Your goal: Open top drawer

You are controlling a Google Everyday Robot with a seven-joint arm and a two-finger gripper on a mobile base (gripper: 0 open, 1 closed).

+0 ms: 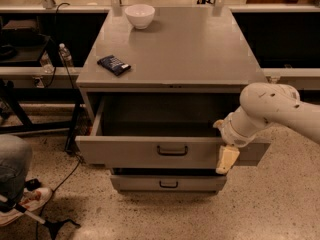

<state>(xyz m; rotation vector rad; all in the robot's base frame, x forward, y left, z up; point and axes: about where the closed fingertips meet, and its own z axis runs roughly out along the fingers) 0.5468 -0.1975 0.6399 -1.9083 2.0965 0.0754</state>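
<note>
The top drawer (130,151) of the grey metal cabinet stands pulled far out, its deep box open and dark inside. Its small dark pull handle (172,150) sits at the centre of the wide front. My gripper (226,159) hangs at the right end of the drawer front, with a pale finger (227,160) pointing down over the front panel, well right of the handle. The white arm (270,109) comes in from the right. A shallower lower drawer (167,183) with a like handle shows below, slightly out.
On the cabinet top (190,49) lie a white bowl (139,15) at the back and a dark packet (114,64) at the left. A water bottle (65,55) stands on a shelf at left. A person's leg and shoe (17,184) are at lower left.
</note>
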